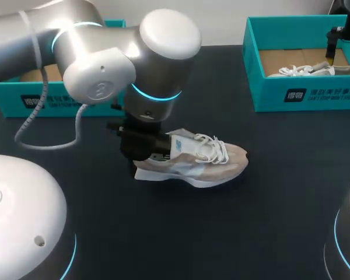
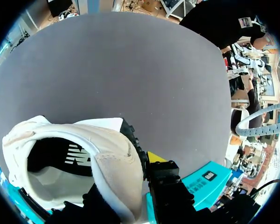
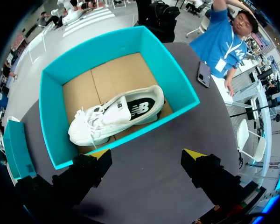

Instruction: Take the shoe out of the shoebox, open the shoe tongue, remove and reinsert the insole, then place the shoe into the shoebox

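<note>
Head view: A beige shoe (image 1: 192,160) with a suede-like upper, a pale side panel, white laces and a thick white sole is held above the dark tabletop (image 1: 268,192). It is well apart from the teal cardboard shoebox (image 1: 297,96), toward the middle of the tabletop. The silver left arm's left pincer (image 1: 143,153) grips the shoe by its heel, the end farther from the shoebox. A white shoe (image 1: 303,70) lies inside the shoebox, and the right pincer (image 1: 332,55) hangs over its far side. A second teal box (image 1: 11,99) stands across the tabletop from the shoebox, partly hidden by the left arm.

Left wrist view: The left pincer (image 2: 130,182) is closed on the shoe's soft, rounded heel wall. One yellow-tipped finger (image 2: 154,156) presses on the outside and the other reaches into the opening, where a dark insole (image 2: 60,156) shows. A black ridged patch of sole runs beside the outer finger.

Right wrist view: The right pincer (image 3: 147,154) is spread wide and holds nothing, just short of the shoebox's near wall (image 3: 130,140). The white shoe (image 3: 116,114) lies on its sole across the box's brown cardboard floor.
</note>
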Action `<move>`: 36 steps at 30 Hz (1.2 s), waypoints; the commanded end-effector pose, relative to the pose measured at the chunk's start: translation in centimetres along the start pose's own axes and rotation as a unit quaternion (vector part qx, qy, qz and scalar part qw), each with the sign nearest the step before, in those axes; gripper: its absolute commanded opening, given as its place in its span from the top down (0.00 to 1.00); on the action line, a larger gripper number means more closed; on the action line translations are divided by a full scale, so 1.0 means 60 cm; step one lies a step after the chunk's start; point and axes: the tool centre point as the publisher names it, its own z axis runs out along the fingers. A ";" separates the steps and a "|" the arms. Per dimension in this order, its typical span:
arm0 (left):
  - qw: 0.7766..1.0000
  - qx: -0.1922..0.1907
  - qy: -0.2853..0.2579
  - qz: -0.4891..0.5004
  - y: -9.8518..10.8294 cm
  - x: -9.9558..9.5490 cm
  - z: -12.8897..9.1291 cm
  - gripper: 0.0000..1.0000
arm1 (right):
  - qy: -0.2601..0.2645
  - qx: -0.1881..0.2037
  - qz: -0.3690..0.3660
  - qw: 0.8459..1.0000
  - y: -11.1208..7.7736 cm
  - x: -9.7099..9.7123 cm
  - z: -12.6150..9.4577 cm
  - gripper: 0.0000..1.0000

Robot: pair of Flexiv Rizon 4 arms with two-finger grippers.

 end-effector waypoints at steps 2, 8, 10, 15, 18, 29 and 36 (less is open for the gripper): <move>1.000 0.013 -0.024 0.002 0.000 0.001 0.003 1.00 | 0.001 -0.001 0.001 1.000 -0.002 0.000 0.000 0.00; 0.998 0.041 -0.048 -0.028 -0.010 -0.018 0.031 1.00 | 0.001 -0.001 0.001 1.000 -0.002 0.000 0.000 0.00; 0.997 0.047 -0.048 -0.027 -0.012 -0.028 0.043 1.00 | 0.001 -0.001 0.001 1.000 -0.002 0.000 0.000 0.00; 0.998 0.053 -0.038 -0.026 -0.015 -0.050 0.075 1.00 | 0.001 -0.001 0.001 1.000 -0.002 0.000 0.000 0.00; 0.998 0.057 -0.030 -0.029 -0.013 -0.058 0.089 1.00 | 0.001 -0.001 0.001 1.000 -0.002 0.000 0.000 0.00; 0.996 0.066 -0.039 -0.040 -0.011 -0.069 0.135 1.00 | 0.001 -0.001 0.001 1.000 -0.002 0.000 0.000 0.00; 0.995 0.077 -0.047 -0.032 -0.015 -0.067 0.142 0.77 | 0.001 -0.001 0.001 1.000 -0.002 0.000 0.000 0.00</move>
